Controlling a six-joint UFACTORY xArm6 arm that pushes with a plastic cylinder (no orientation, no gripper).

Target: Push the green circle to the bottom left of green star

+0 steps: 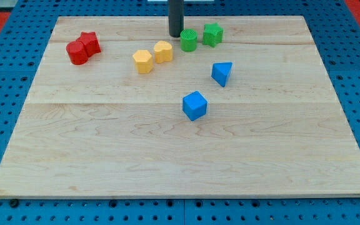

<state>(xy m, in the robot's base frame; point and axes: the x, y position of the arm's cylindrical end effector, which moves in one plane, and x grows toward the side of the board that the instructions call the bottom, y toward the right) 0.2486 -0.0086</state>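
1. Dark rod is cut off by the view's top edge; only its lower part shows. My tip (176, 35) sits on the light wooden board (167, 150) near the top edge, just left of the green circle block (189, 40), very close; contact not clear.
2. No jaws on this rig: just a bare rod, holding nothing.
3. Green circle block lies just left of and slightly below the green star block (213, 34), a small gap between them.
4. Two red blocks (84, 48) near the top-left corner press together; shapes hard to tell.
5. Two yellow blocks (153, 57) sit side by side left of the tip, a hexagon and a heart.
6. Blue triangular block (222, 73) and blue cube (194, 105) sit mid-board, apart.
7. No containers visible.
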